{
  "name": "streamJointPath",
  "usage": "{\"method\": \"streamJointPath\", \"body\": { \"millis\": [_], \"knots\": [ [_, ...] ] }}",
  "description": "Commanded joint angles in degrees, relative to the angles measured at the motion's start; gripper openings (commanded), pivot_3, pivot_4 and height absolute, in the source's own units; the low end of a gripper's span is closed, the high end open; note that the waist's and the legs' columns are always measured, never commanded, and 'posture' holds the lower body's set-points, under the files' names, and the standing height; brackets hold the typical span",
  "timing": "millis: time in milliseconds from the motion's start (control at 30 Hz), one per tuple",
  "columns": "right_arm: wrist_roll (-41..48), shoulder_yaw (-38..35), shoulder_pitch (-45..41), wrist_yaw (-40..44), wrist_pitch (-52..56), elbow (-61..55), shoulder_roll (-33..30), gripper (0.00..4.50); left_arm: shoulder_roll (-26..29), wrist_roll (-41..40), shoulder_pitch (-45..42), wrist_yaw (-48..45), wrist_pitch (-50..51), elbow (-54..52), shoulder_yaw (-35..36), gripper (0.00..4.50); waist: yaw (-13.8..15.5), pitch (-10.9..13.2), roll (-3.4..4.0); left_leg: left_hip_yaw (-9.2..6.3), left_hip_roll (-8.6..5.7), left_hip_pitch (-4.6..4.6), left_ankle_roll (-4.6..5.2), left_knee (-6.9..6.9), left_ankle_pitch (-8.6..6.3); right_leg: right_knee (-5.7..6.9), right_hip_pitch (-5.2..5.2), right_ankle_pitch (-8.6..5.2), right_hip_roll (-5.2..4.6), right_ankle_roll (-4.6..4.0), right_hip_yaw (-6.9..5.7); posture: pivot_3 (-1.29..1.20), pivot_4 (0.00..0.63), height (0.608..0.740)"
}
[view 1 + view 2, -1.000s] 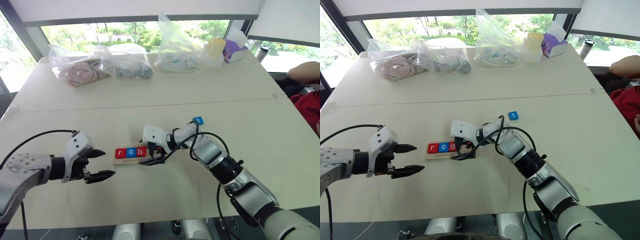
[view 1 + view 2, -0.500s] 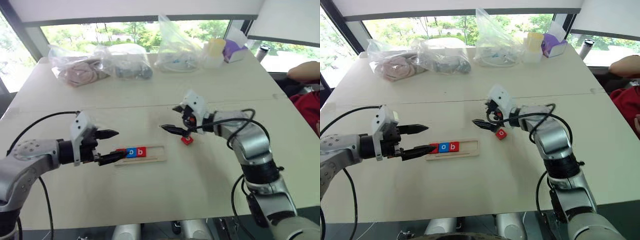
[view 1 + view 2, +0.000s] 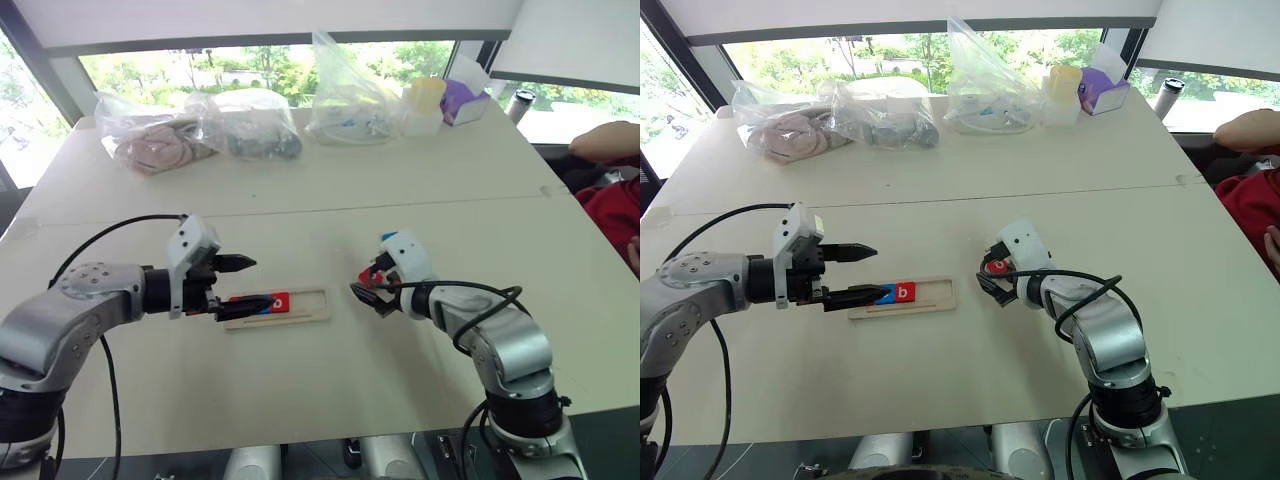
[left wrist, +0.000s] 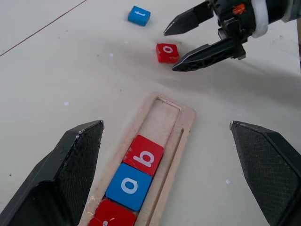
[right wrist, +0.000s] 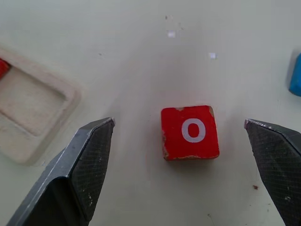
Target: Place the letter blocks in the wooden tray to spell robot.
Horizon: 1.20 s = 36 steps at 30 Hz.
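Both jaws stood released, with nothing between them. On the left gripper [image 4: 164, 174] the two black fingers [image 4: 66, 174] were spread wide and pointed along the wooden tray [image 4: 186, 123], hanging low over its occupied end. Three letter blocks lay in a row inside this tray: a red block [image 4: 110, 215] of which only an edge showed, so its letter could not be read, then a blue block [image 4: 128, 185] with a white round letter, then a red "b" block [image 4: 146, 156]. These three touched one another. The remaining part of the tray, on the side toward the right gripper, was bare wood.

On the right gripper [image 5: 188, 174] the jaws were also wide apart, and the red "o" block [image 5: 190, 132] lay flat on the worktop [image 3: 330, 390] between the two fingers [image 5: 77, 174], touching neither of them. This block was outside the tray, near the tray's bare end but apart from it. In the head view the right gripper [image 3: 372, 291] pointed toward the tray from the robot's right side.

A blue block [image 4: 139, 15] with a white "t" lay on the worktop a little beyond the red "o" block, also outside the tray.

At the far edge of the worktop were several clear plastic bags [image 3: 350, 95] with contents and a purple box [image 3: 464, 100].
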Motion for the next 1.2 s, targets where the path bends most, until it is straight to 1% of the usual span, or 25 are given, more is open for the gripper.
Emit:
{"method": "streamJointPath", "body": {
  "millis": [33, 100, 133, 267, 300, 367, 467, 533, 633, 667, 700, 733, 867, 933, 967, 1000, 1033, 1067, 1100, 1133, 1200],
  "knots": [
    [-0.9, 1.1, -0.3, -1.7, -3.8, 2.5, -0.4, 4.48, 0.2, 0.5, -1.2, -0.3, -1.0, -0.3, 0.3, 4.5, 0.0, 0.0, 0.0, 0.0, 0.0, -0.01, 0.0, 0.0, 0.0, -0.01, -0.01, 0.01, 0.0, -0.01, 0.0, 0.0, 0.15, 0.74],
    [-0.7, 1.8, -0.3, -1.9, -5.4, 4.1, -0.3, 3.96, 0.2, 0.7, -1.1, -0.3, -1.0, -0.4, 0.3, 4.5, 0.0, 0.0, -0.01, 0.0, 0.0, -0.02, 0.0, 0.0, 0.0, -0.02, -0.01, 0.01, 0.0, 0.0, 0.0, 0.0, 0.15, 0.74],
    [-0.5, 2.1, -0.4, -1.9, -5.9, 4.4, -0.4, 3.59, 0.2, 0.8, -1.0, -0.2, -1.0, -0.5, 0.3, 4.5, -0.1, 0.0, 0.0, 0.02, 0.0, -0.01, 0.0, 0.0, 0.0, -0.02, -0.01, 0.0, 0.0, 0.01, 0.01, 0.0, 0.15, 0.74],
    [0.1, 2.4, -1.0, -2.4, -5.2, 3.4, -0.1, 1.54, 0.4, 1.0, -0.4, -0.4, -1.2, -0.6, 0.7, 4.5, -0.1, 0.0, -0.01, 0.0, 0.01, 0.0, 0.0, 0.0, 0.0, 0.0, -0.01, 0.0, 0.02, 0.02, 0.02, 0.0, 0.15, 0.74],
    [0.2, 2.4, -1.1, -2.6, -4.7, 2.8, 0.0, 1.17, 0.4, 1.1, -0.3, -0.4, -1.2, -0.6, 0.7, 4.5, 0.0, 0.0, -0.01, 0.01, 0.01, 0.0, 0.0, 0.0, 0.0, 0.0, -0.01, 0.0, 0.02, 0.02, 0.02, 0.0, 0.15, 0.74],
    [-0.3, 2.5, -0.9, -4.0, -3.1, 1.3, 0.0, 1.17, 0.2, 1.4, -0.3, -0.5, -1.5, -0.5, 0.5, 4.5, 0.0, 0.0, 0.0, 0.0, 0.01, 0.0, 0.0, 0.0, 0.0, 0.0, -0.01, 0.0, 0.02, 0.02, 0.02, 0.0, 0.15, 0.74],
    [-2.1, -0.9, -0.3, -9.4, 2.1, -1.4, 3.2, 1.17, 0.1, 2.3, -0.4, -1.1, -2.3, -0.3, -0.6, 4.5, 0.0, 0.0, -0.01, -0.01, 0.01, -0.02, 0.0, 0.0, 0.0, -0.01, -0.01, 0.0, 0.01, 0.02, 0.02, 0.0, 0.15, 0.74],
    [-4.5, -5.4, 0.0, -14.7, 7.9, -5.0, 8.6, 1.17, 0.0, 2.5, -1.2, -1.8, -2.6, 0.5, -1.2, 4.5, 0.1, 0.0, 0.0, -0.01, 0.01, -0.02, 0.0, 0.0, 0.0, 0.0, -0.02, 0.01, 0.01, 0.01, 0.02, 0.0, 0.15, 0.74],
    [-6.6, -12.6, 0.5, -19.0, 16.2, -10.5, 19.5, 1.17, -0.3, 3.4, -2.9, -3.0, -3.3, 2.2, -2.7, 4.5, 0.2, 0.0, 0.0, -0.05, 0.01, -0.05, 0.0, -0.01, 0.0, 0.02, -0.06, 0.02, 0.02, 0.02, 0.0, 0.0, 0.15, 0.74],
    [-7.3, -13.8, 0.9, -20.2, 18.0, -11.8, 22.2, 1.17, -0.4, 3.7, -3.6, -3.6, -3.6, 2.9, -3.3, 4.5, 0.2, 0.0, 0.0, -0.05, 0.01, -0.05, 0.0, -0.01, 0.0, 0.02, -0.06, 0.03, 0.01, 0.03, 0.0, 0.0, 0.15, 0.74],
    [-7.7, -14.5, 1.3, -20.9, 18.9, -12.5, 23.5, 1.17, -0.6, 3.9, -4.1, -3.8, -3.7, 3.2, -3.7, 4.5, 0.2, 0.0, 0.0, -0.05, 0.02, -0.05, 0.0, -0.01, 0.0, 0.02, -0.06, 0.03, 0.01, 0.03, -0.01, 0.0, 0.15, 0.74],
    [-8.1, -14.0, 2.0, -21.6, 19.3, -13.5, 24.2, 1.17, -0.7, 4.3, -5.0, -4.6, -4.0, 4.2, -4.4, 4.5, 0.2, 0.0, 0.0, -0.05, 0.02, -0.05, 0.0, -0.01, 0.0, 0.02, -0.06, 0.02, 0.01, 0.02, -0.01, 0.0, 0.15, 0.74],
    [-7.8, -12.1, 4.0, -22.4, 19.3, -14.5, 24.0, 1.17, -1.3, 5.6, -7.9, -6.8, -5.0, 6.7, -6.9, 4.5, 0.0, 0.0, 0.02, 0.0, -0.01, -0.05, 0.0, -0.01, 0.0, -0.03, -0.05, 0.0, -0.04, 0.0, 0.0, 0.0, 0.15, 0.74],
    [-7.5, -11.2, 4.9, -22.8, 19.3, -13.9, 25.2, 1.17, -1.7, 6.9, -9.5, -8.0, -6.0, 8.7, -8.2, 4.5, -0.1, 0.0, 0.02, 0.0, -0.01, -0.05, 0.0, -0.01, 0.0, -0.04, -0.06, 0.0, -0.04, 0.01, 0.0, 0.0, 0.15, 0.74],
    [-7.0, -11.0, 4.9, -22.6, 19.3, -13.4, 25.6, 2.22, -1.9, 7.6, -10.2, -8.4, -6.4, 9.5, -8.8, 4.5, -0.1, 0.0, 0.01, 0.0, -0.01, -0.05, 0.0, -0.02, 0.0, -0.04, -0.06, 0.0, -0.02, 0.01, 0.0, 0.0, 0.15, 0.74],
    [-6.5, -10.8, 4.8, -22.4, 19.3, -13.1, 25.9, 2.59, -2.0, 8.1, -10.7, -8.8, -6.8, 10.1, -9.2, 4.5, -0.2, 0.0, 0.01, -0.01, 0.0, -0.04, 0.0, -0.02, 0.0, -0.04, -0.06, -0.01, 0.01, 0.01, 0.0, 0.0, 0.15, 0.74],
    [-6.5, -10.9, 4.5, -22.5, 19.3, -12.9, 25.6, 3.17, -2.1, 8.3, -10.9, -9.0, -6.8, 10.2, -9.4, 4.5, -0.4, 0.0, 0.01, -0.02, 0.01, -0.04, 0.0, -0.03, 0.0, -0.03, -0.06, -0.01, 0.02, 0.01, 0.0, 0.0, 0.15, 0.74],
    [-7.1, -11.3, 3.4, -23.1, 19.3, -13.3, 24.9, 3.63, -2.3, 8.5, -11.1, -9.1, -6.8, 10.2, -9.5, 4.5, -0.6, 0.0, 0.02, -0.02, 0.01, -0.04, 0.0, -0.03, 0.0, -0.02, -0.06, -0.01, 0.03, 0.01, 0.0, 0.0, 0.15, 0.74],
    [-7.7, -12.0, 1.9, -23.5, 19.3, -14.1, 23.9, 4.24, -2.3, 8.5, -11.1, -9.2, -6.8, 10.2, -9.4, 4.5, -0.8, 0.0, 0.02, -0.03, 0.02, -0.05, 0.0, -0.04, 0.0, -0.02, -0.06, -0.01, 0.03, 0.01, 0.0, 0.0, 0.15, 0.74],
    [-7.8, -13.7, -0.1, -23.3, 19.3, -15.3, 23.2, 4.44, -2.1, 8.6, -11.0, -9.4, -6.7, 10.1, -9.2, 4.5, -1.0, 0.0, 0.02, -0.03, 0.02, -0.05, 0.0, -0.04, 0.0, -0.02, -0.06, 0.0, 0.02, 0.02, 0.0, 0.0, 0.15, 0.74],
    [-6.3, -15.5, -3.1, -21.0, 19.3, -17.3, 19.7, 4.44, -1.6, 8.4, -10.5, -9.9, -6.6, 9.7, -8.5, 4.5, -1.2, 0.0, 0.03, -0.03, 0.01, -0.08, 0.0, -0.04, 0.0, -0.03, -0.08, 0.0, 0.0, 0.03, 0.01, 0.0, 0.15, 0.74]
  ]
}}
